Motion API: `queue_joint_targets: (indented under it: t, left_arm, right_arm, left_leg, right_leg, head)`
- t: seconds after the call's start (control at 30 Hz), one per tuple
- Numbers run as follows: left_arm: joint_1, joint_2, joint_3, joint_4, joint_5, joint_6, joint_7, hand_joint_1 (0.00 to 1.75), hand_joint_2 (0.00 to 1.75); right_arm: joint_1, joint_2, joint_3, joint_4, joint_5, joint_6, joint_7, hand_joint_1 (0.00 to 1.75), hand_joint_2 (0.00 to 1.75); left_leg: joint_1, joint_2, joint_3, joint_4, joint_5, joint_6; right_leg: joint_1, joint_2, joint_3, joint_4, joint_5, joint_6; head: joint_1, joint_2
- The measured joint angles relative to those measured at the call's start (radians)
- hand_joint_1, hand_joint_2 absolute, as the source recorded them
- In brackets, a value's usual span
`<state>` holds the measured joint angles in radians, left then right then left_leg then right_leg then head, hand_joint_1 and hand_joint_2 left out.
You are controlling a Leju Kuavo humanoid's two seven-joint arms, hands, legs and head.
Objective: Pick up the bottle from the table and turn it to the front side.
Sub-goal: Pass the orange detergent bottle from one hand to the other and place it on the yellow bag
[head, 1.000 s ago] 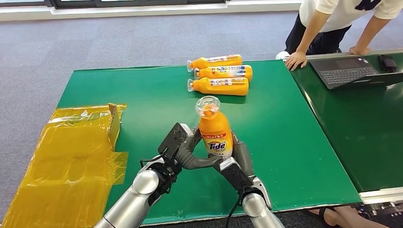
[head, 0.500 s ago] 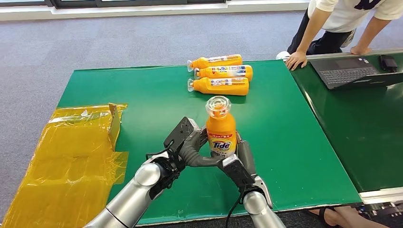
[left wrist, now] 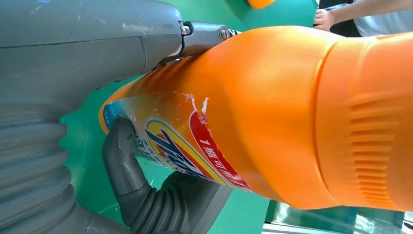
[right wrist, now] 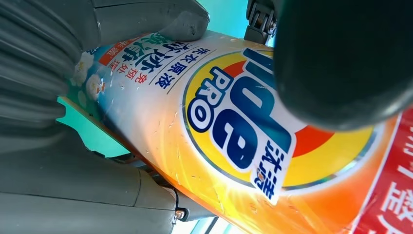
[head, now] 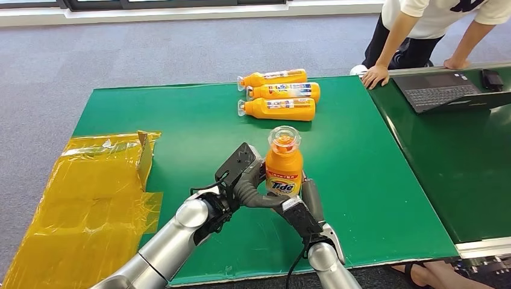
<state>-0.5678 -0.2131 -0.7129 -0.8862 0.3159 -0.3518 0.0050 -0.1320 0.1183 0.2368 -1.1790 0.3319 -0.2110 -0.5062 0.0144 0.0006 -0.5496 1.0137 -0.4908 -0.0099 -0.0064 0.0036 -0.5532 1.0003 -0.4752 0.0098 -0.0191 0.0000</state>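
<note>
Office-like test room — grey carpet [head: 150,48], green table [head: 193,126], laptop [head: 443,89]

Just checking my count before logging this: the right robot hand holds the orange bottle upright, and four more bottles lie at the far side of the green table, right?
Not quite. The head view shows three bottles lying at the far side of the green table, not four. The right robot hand does hold the orange bottle upright.

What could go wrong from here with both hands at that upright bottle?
1. Only the right hand grips the lower part of the bottle; it might tip or slip if that hand lets go early.
2. The label looks torn and wrinkled in the left wrist view, so fingers may slide on it.
3. Three lying bottles sit ahead; a forward move could knock them.
</note>
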Motion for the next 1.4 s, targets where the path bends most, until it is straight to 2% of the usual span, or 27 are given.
queue_joint_targets:
  t: [0.47, 0.6, 0.87, 1.17, 1.4]
  left_arm:
    - [-0.017, -0.003, -0.015, 0.019, 0.034, -0.007, 0.005, 0.00, 1.75]
    - [-0.038, -0.015, -0.017, 0.043, 0.104, -0.015, 0.015, 0.00, 1.75]
    - [-0.109, -0.050, -0.025, 0.105, 0.147, 0.019, 0.007, 0.00, 1.75]
    - [-0.224, -0.060, -0.172, 0.178, 0.418, 0.168, -0.008, 0.00, 1.75]
    - [-0.254, -0.060, -0.218, 0.205, 0.451, 0.184, -0.016, 0.00, 1.75]
  right_arm:
    - [-0.001, 0.001, -0.002, 0.006, 0.000, 0.002, 0.000, 1.75, 1.75]
    - [-0.007, 0.003, -0.002, 0.008, 0.002, 0.008, 0.003, 1.75, 1.75]
    - [-0.058, 0.006, -0.005, 0.014, 0.005, 0.015, 0.024, 1.75, 1.75]
    - [-0.140, 0.022, -0.010, 0.076, 0.000, 0.037, 0.019, 1.75, 1.75]
    - [-0.159, 0.029, -0.010, 0.109, -0.003, 0.039, 0.014, 1.75, 1.75]
  left_leg:
    - [0.000, 0.000, 0.000, 0.000, 0.000, 0.000]
    - [0.000, 0.000, 0.000, 0.000, 0.000, 0.000]
    - [-0.001, 0.000, 0.000, 0.000, 0.002, 0.000]
    - [-0.001, 0.000, -0.001, 0.000, 0.004, 0.000]
    - [-0.001, 0.000, -0.002, 0.000, 0.004, -0.001]
  right_leg:
    - [0.000, 0.000, 0.000, 0.000, 0.000, 0.000]
    - [0.000, 0.000, 0.000, 0.000, 0.000, 0.000]
    - [-0.001, 0.000, -0.001, 0.000, 0.002, 0.000]
    - [-0.001, 0.000, -0.003, 0.001, 0.004, 0.000]
    - [-0.001, 0.000, -0.003, 0.002, 0.004, 0.000]
  head:
    - [0.000, 0.000]
    - [0.000, 0.000]
    - [0.000, 0.000]
    - [0.000, 0.000]
    - [0.000, 0.000]
